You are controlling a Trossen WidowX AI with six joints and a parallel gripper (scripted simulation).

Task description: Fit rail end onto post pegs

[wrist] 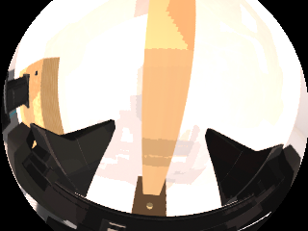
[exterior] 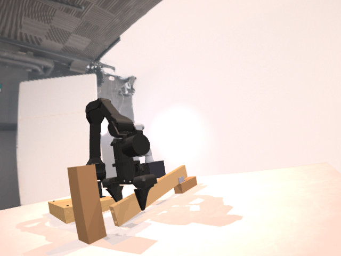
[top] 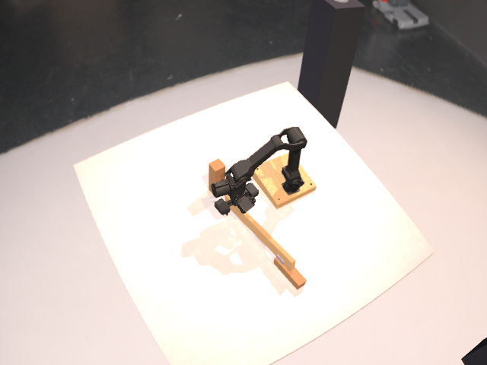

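Observation:
The long wooden rail (top: pixel 261 232) (exterior: pixel 162 190) (wrist: pixel 166 96) slopes down from the grey bracket (top: pixel 280 258) (exterior: pixel 180 179) on the low footboard block (top: pixel 297 279) (exterior: pixel 189 184). Its near end is low at the table, apart from the upright brown post (top: pixel 216 168) (exterior: pixel 86 201) (wrist: pixel 140 202). Two holes show in that end in the exterior view. One peg (wrist: pixel 149 206) shows in the wrist view; the other is hidden. My gripper (top: pixel 236 203) (exterior: pixel 130 205) (wrist: pixel 161 129) is open and points down, its fingers on either side of the rail near its low end, with nothing held.
The arm's wooden base board (top: pixel 271 179) (exterior: pixel 66 213) (wrist: pixel 52 96) lies beside the rail and post, on the arm's side. A tall dark pillar (top: pixel 330 58) stands beyond the tabletop's edge in the top view.

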